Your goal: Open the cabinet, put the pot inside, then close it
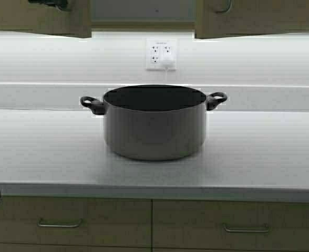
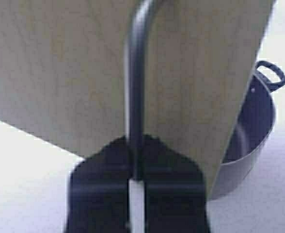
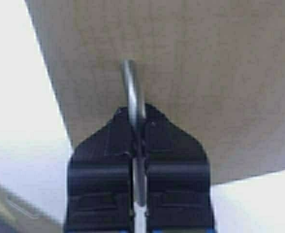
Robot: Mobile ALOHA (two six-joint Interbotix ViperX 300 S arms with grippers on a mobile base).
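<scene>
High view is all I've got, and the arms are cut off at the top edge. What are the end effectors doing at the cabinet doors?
Observer: The left end effector is shut on the left door handle, which runs up the tan left door.
Operator: And the right one?
Observer: The right end effector is shut on the right door handle, flush against the right door.
Operator: Is the pot anywhere near either arm?
Observer: From the left wrist view, the pot shows past the left door's edge, below it on the counter, untouched.
</scene>
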